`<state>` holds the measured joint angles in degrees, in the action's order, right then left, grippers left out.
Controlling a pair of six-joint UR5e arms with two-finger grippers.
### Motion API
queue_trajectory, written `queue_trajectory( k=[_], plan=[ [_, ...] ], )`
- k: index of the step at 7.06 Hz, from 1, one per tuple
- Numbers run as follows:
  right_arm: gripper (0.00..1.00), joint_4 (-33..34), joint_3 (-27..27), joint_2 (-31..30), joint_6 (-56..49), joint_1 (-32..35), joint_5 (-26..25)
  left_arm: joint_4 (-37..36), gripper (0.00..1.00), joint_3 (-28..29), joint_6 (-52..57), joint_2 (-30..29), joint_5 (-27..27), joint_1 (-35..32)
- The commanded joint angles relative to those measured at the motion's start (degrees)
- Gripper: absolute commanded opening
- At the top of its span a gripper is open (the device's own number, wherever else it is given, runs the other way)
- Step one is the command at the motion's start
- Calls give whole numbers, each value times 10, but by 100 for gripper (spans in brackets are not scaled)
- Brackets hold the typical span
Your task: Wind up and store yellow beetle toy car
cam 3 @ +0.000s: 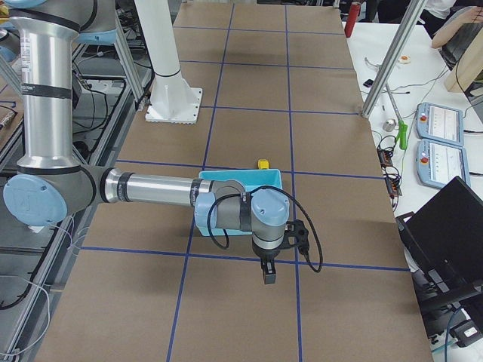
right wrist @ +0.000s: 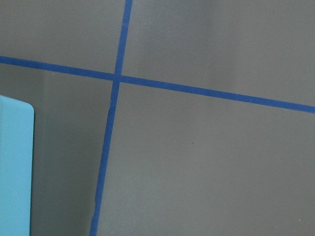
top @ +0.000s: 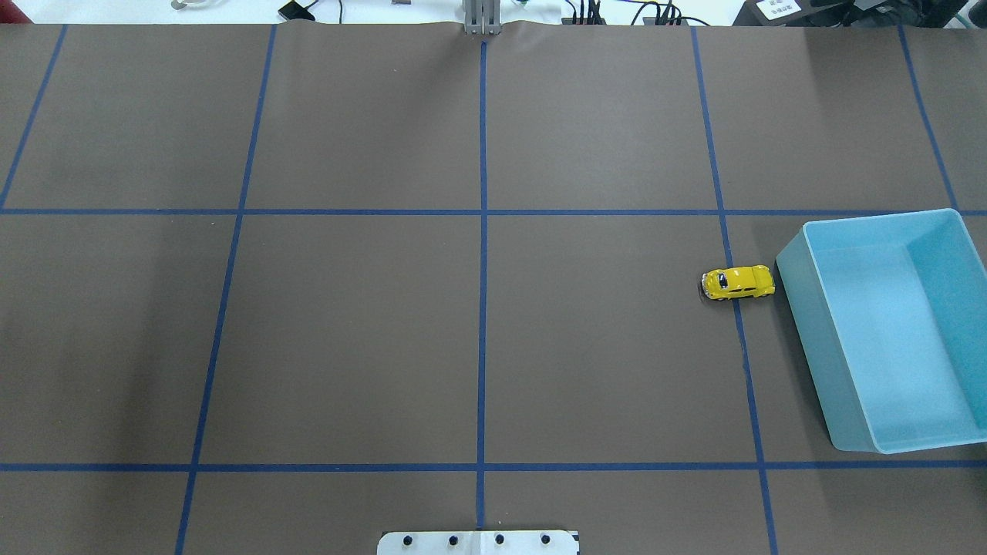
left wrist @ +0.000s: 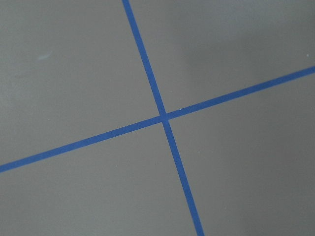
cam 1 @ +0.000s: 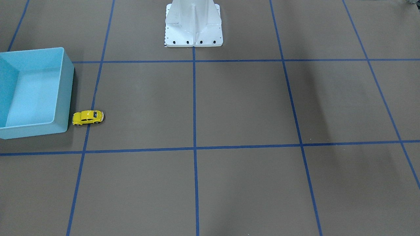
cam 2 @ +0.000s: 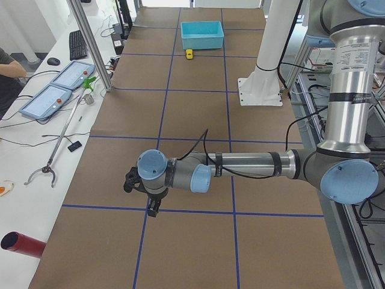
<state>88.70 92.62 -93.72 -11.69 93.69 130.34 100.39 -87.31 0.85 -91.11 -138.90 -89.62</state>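
The yellow beetle toy car (cam 1: 87,117) (top: 738,283) stands on its wheels on the brown table, just beside the wall of the light blue bin (cam 1: 67,95) (top: 817,362). It also shows small in the side views as the car (cam 2: 189,55) (cam 3: 263,164). My left gripper (cam 2: 150,208) hangs well above the table far from the car, at the opposite end. My right gripper (cam 3: 268,275) hangs beyond the bin (cam 3: 241,175), away from the car. Both show only in the side views, so I cannot tell whether they are open or shut. Nothing is held that I can see.
The white robot base (cam 1: 193,23) stands at the table's middle edge. Blue tape lines grid the brown mat. A bin corner (right wrist: 15,167) shows in the right wrist view. Beside the table lie tablets (cam 2: 60,84), a grabber tool (cam 2: 60,138) and a red cylinder (cam 2: 21,244).
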Motion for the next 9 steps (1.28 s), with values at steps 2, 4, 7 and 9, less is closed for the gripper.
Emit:
queue_trajectory(
  k=[2,4,7,9],
  plan=[
    [100,3,21,-15,-2,0,-3,3,100,-16,-67,0,-4,2],
    [100,2,43,30,-11,-8,-17,1,100,-11,-67,9,-3,2],
    [100,5,58,111,-11,-93,-17,2,100,-9,-67,8,-1,2],
    [100,5,60,150,-14,-135,-17,-1,100,-4,-67,12,-11,1]
  ],
)
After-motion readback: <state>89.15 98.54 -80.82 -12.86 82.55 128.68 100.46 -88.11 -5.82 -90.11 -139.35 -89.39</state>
